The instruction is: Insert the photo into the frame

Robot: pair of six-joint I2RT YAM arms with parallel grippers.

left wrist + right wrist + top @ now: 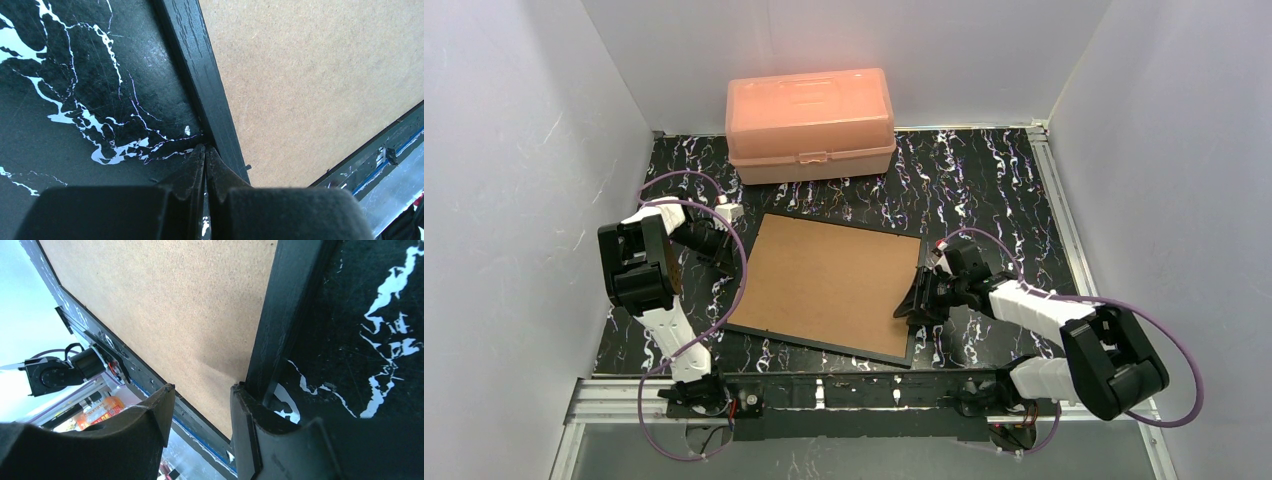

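Three pale walls (514, 150) around black veined tabletop (984, 190) and frame (200, 75)

The table (984, 190) is black with white marble-like streaks, some tinged purple. On it, the frame (197, 70) is black with a faint wood grain. The board (829, 283) inside it is plain brown, finely speckled. The box (809, 120) at the far side is peach and slightly see-through. The walls (514, 150) are pale grey-white. The left arm (669, 320) and right arm (1029, 305) are white with black joints, and a purple cable (744, 265) loops along each. The left gripper (206, 150) and right gripper (202, 390) are black. The rail (1057, 205) on the right is silver.
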